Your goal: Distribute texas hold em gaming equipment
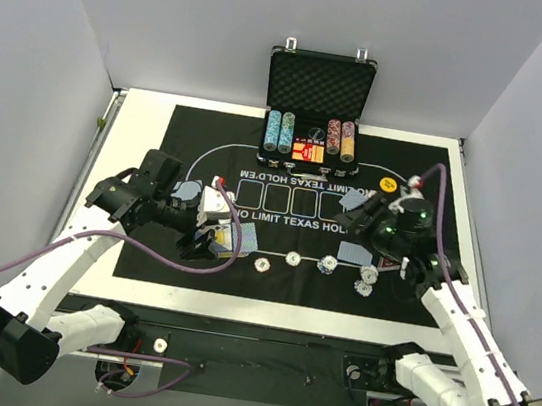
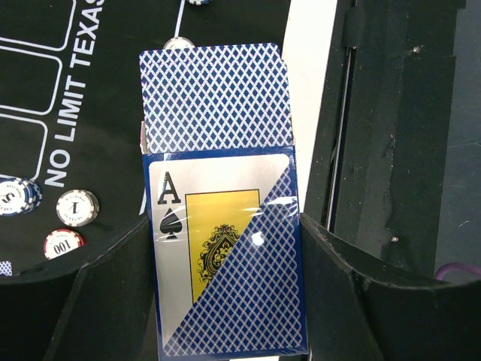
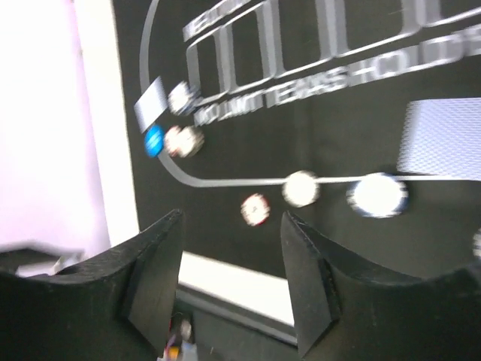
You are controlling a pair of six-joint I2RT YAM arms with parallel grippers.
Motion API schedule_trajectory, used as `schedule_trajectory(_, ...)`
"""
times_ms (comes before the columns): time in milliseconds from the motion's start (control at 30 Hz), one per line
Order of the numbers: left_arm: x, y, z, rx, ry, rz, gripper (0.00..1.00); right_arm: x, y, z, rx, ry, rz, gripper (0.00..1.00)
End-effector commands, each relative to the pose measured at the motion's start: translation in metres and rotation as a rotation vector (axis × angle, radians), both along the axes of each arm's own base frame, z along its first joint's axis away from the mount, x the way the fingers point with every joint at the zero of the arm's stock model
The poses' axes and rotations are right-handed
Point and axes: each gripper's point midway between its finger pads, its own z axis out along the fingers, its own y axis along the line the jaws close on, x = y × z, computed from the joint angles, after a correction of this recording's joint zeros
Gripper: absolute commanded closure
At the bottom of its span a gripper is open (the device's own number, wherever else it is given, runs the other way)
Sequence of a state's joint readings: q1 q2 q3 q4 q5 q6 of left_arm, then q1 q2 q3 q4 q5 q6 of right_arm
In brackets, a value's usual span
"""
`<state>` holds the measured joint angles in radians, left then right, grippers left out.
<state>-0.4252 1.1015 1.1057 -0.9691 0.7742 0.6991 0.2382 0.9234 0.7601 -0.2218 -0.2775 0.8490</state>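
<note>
Above the black mat, the left claw grips the card pack lengthwise, its cards jutting toward the frame top; the right claw gapes empty.

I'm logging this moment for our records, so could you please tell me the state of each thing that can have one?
case: open, lid upright.
card box: open, cards sticking out, held in left tool.
left tool: shut on card box.
right tool: open, empty.
single card: face down on mat.
loose chips: lying flat on mat.
case chips: in rows.
</note>
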Motion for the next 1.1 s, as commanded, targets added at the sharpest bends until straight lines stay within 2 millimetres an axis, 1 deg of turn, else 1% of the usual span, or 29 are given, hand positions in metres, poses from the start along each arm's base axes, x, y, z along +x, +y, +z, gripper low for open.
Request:
schedule_trajectory(0, 0.002, -0.009, 0.019, -0.062, -0.051, -0.026, 0.97, -0.020, 0.088, 0.047, 0.112, -0.087, 0.326, 0.49)
schedule_trajectory(33, 0.003, -0.009, 0.018, -0.058, -0.049, -0.026, 0.97, -0.019, 0.101, 0.056, 0.132, -0.105, 0.360, 0.48)
schedule_trajectory(67, 0.003, -0.009, 0.018, -0.059, -0.050, -0.026, 0.97, -0.030, 0.119, 0.060, 0.149, -0.107, 0.431, 0.48)
schedule_trajectory(100, 0.002, -0.009, 0.018, -0.058, -0.049, -0.027, 0.97, -0.030, 0.131, 0.066, 0.165, -0.119, 0.461, 0.48)
schedule_trajectory(133, 0.002, -0.009, 0.018, -0.056, -0.051, -0.025, 0.97, -0.039, 0.145, 0.069, 0.177, -0.124, 0.509, 0.47)
schedule_trajectory(167, 0.002, -0.008, 0.017, -0.054, -0.051, -0.025, 0.97, -0.040, 0.155, 0.075, 0.187, -0.133, 0.536, 0.47)
schedule_trajectory(233, 0.002, -0.008, 0.017, -0.054, -0.050, -0.024, 0.97, -0.052, 0.177, 0.080, 0.198, -0.133, 0.607, 0.47)
schedule_trajectory(267, 0.001, -0.008, 0.018, -0.055, -0.050, -0.025, 0.97, -0.054, 0.183, 0.085, 0.198, -0.144, 0.626, 0.47)
schedule_trajectory(333, 0.001, -0.008, 0.018, -0.055, -0.048, -0.025, 0.97, -0.058, 0.200, 0.079, 0.176, -0.123, 0.675, 0.46)
schedule_trajectory(367, 0.002, -0.008, 0.018, -0.053, -0.052, -0.024, 0.97, -0.062, 0.204, 0.076, 0.152, -0.124, 0.697, 0.46)
schedule_trajectory(400, 0.001, -0.008, 0.019, -0.055, -0.051, -0.026, 0.97, -0.060, 0.208, 0.073, 0.139, -0.109, 0.703, 0.46)
schedule_trajectory(433, 0.002, -0.008, 0.019, -0.055, -0.053, -0.025, 0.97, -0.066, 0.213, 0.072, 0.137, -0.108, 0.728, 0.46)
schedule_trajectory(533, 0.001, -0.008, 0.021, -0.058, -0.054, -0.028, 0.97, -0.067, 0.223, 0.061, 0.118, -0.081, 0.749, 0.46)
schedule_trajectory(667, 0.000, -0.008, 0.021, -0.060, -0.053, -0.027, 0.97, -0.068, 0.228, 0.046, 0.078, -0.047, 0.757, 0.46)
schedule_trajectory(733, -0.001, -0.008, 0.023, -0.063, -0.055, -0.027, 0.97, -0.070, 0.231, 0.044, 0.073, -0.045, 0.766, 0.45)
schedule_trajectory(933, -0.001, -0.009, 0.024, -0.065, -0.056, -0.028, 0.97, -0.070, 0.232, 0.038, 0.054, -0.033, 0.763, 0.46)
schedule_trajectory(1067, -0.002, -0.009, 0.026, -0.072, -0.057, -0.028, 0.97, -0.066, 0.226, 0.032, 0.039, -0.024, 0.734, 0.53)
